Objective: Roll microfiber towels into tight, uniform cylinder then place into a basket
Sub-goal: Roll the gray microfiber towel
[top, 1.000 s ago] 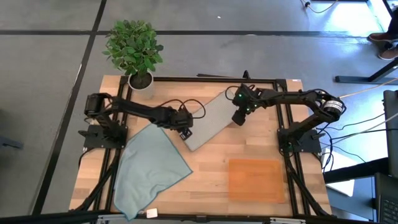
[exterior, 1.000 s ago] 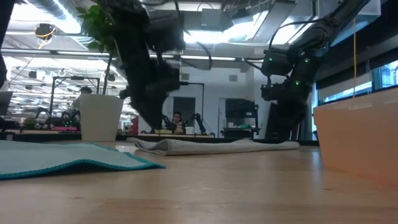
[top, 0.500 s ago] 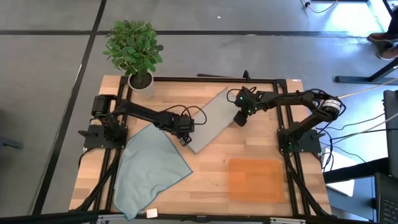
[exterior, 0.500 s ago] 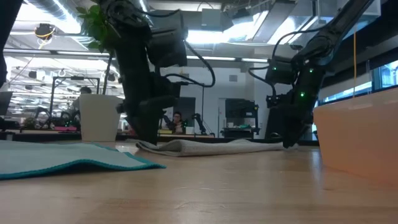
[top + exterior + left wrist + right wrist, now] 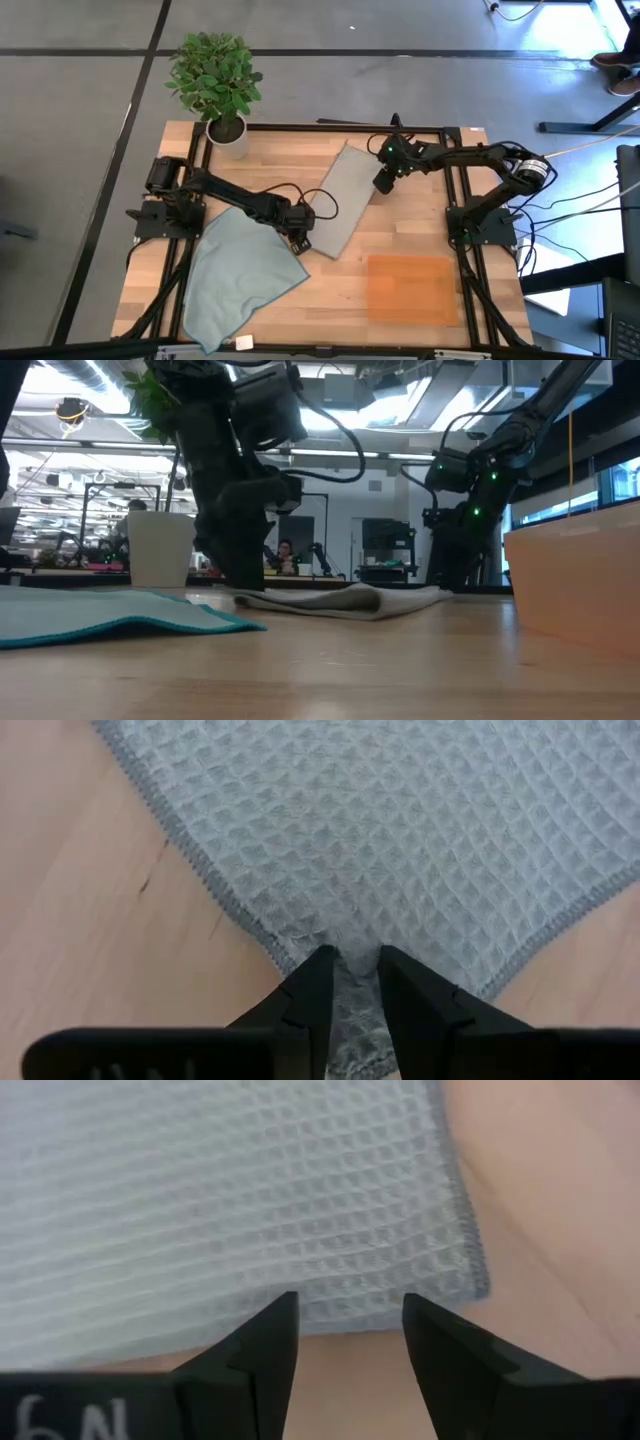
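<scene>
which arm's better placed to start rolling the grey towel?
Left, probably. The left gripper is already pinched on a corner of the grey towel. The right gripper is open at the far edge, holding nothing.

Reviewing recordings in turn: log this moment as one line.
left gripper: shut on grey towel corner | right gripper: open, at far edge | basket: empty

One camera looks straight down, one level along the tabletop, both wrist cameras close, apparently sharing the grey towel [image 5: 338, 198]
</scene>
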{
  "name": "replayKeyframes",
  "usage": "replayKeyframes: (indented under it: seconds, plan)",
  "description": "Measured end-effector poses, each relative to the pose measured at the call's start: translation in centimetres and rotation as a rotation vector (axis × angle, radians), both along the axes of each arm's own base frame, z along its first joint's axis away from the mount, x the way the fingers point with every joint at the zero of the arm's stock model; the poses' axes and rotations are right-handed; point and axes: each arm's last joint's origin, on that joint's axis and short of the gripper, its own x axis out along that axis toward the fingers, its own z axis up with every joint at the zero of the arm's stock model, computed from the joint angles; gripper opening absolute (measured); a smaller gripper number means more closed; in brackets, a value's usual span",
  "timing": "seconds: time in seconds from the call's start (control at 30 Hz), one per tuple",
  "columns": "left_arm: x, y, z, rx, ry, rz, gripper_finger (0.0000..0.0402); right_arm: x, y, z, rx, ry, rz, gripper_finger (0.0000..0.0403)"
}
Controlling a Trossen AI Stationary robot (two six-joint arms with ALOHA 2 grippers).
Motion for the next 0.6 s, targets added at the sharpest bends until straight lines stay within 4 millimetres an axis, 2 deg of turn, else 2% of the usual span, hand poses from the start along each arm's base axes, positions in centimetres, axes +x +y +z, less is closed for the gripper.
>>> replayKeyframes:
  seconds: [0.13, 0.23, 0.33, 0.6]
  plan:
    - [-0.2, 0.9, 2.2, 0.031, -0.055, -0.007, 0.0080, 0.2, 0.4, 2.1, 0.085, -0.027, 0.051, 0.0181]
    - [-0.6, 1.6, 3.0, 0.084, -0.055, 0.007, 0.0080, 0.1, 0.9, 2.7, 0.146, -0.022, 0.083, 0.0181]
    - [-0.8, 1.9, 2.8, 0.097, -0.036, -0.004, 0.0080, 0.1, 1.2, 2.5, 0.160, -0.002, 0.091, 0.0181]
    - [-1.1, 1.2, -0.1, 0.073, 0.052, -0.017, 0.0080, 0.5, 0.8, 0.5, 0.127, 0.020, 0.072, 0.0181]
